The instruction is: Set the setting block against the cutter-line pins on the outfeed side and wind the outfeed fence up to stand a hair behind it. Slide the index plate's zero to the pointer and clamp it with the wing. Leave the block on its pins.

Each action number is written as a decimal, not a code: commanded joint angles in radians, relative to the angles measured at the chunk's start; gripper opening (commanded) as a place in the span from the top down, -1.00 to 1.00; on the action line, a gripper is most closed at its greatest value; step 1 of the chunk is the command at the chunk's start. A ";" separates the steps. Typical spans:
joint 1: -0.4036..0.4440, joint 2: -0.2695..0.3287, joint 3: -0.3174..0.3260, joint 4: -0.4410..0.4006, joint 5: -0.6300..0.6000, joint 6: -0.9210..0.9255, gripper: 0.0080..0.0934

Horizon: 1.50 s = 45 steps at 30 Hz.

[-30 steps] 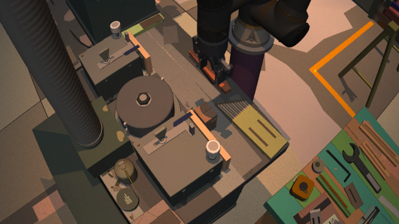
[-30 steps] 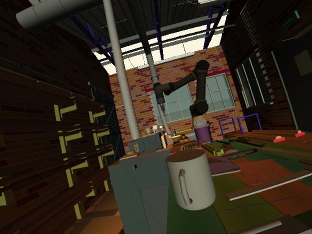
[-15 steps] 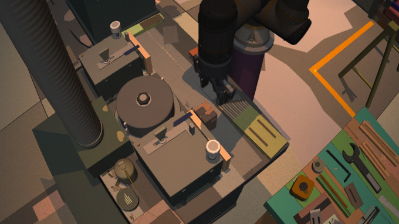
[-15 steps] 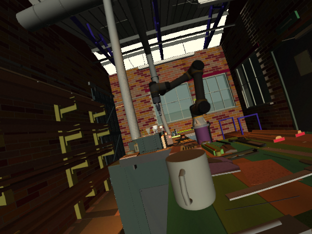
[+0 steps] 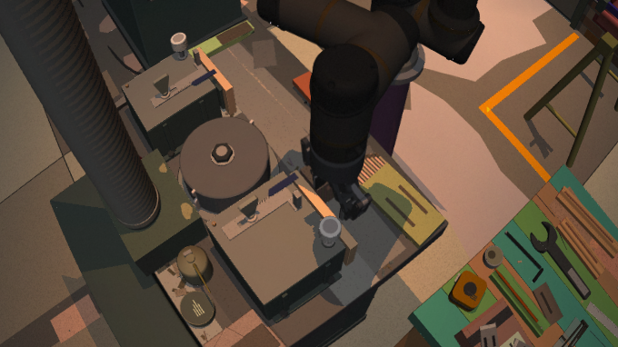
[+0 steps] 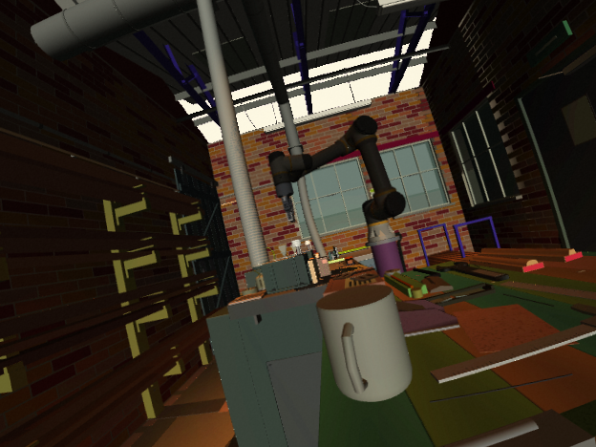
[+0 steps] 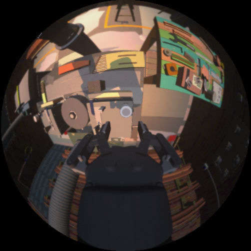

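Note:
The setting block (image 7: 96,85) is a small brown wooden cube. From the side camera it is almost hidden behind my arm, only a corner (image 5: 323,186) showing. It sits on the table against the near fence's orange face (image 5: 318,203), beside the round cutter head (image 5: 223,160). My gripper (image 5: 352,205) hangs open and empty high above the near fence box (image 5: 277,247). On that box sit the silver handwheel knob (image 5: 330,227), the toothed index plate (image 5: 254,212) with its dark wing (image 5: 248,210), and a blue pointer (image 5: 282,184).
The ribbed dust hose (image 5: 79,104) rises at the left of the machine. A second fence box (image 5: 175,97) with its own knob stands beyond the cutter head. A yellow featherboard (image 5: 400,204) lies on the table's right. A tool bench (image 5: 536,272) stands further right.

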 commanded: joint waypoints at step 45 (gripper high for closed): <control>0.008 0.098 0.107 -0.207 0.000 0.008 -0.41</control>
